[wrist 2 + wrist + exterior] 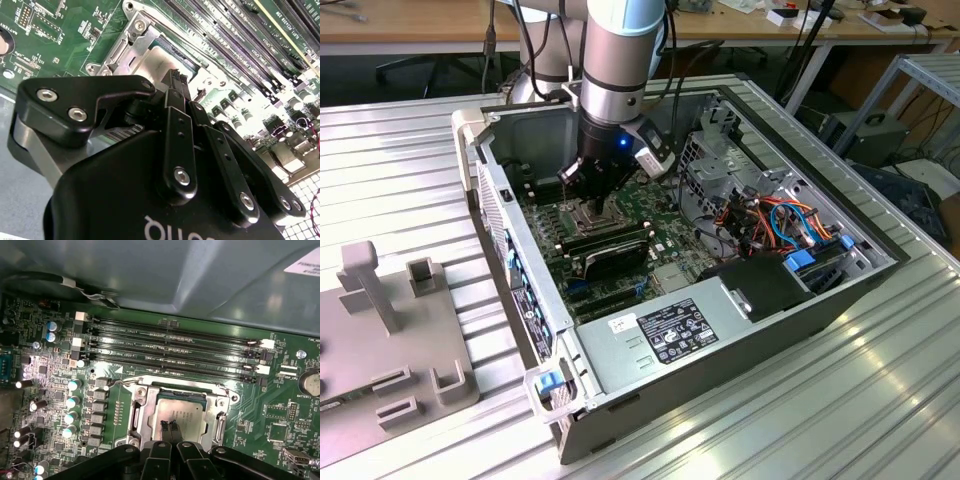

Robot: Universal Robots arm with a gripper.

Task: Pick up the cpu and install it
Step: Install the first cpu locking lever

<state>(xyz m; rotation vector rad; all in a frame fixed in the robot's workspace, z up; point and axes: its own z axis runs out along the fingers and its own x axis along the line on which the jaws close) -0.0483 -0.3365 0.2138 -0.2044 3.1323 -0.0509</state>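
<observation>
The small flat silver-grey square cpu [187, 410] is found lying in the hinged metal socket frame [142, 412], straight beneath the black gripper [169, 426], whose fingers are pressed together.

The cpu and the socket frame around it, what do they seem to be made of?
The cpu: its top looks like metal with a dull, matte silver-grey finish; it gives only a soft, spread reflection. The socket frame: probably bare stamped sheet metal, brighter and glossier, with sharp glints along its bent edges. The exact alloy cannot be told.
</observation>
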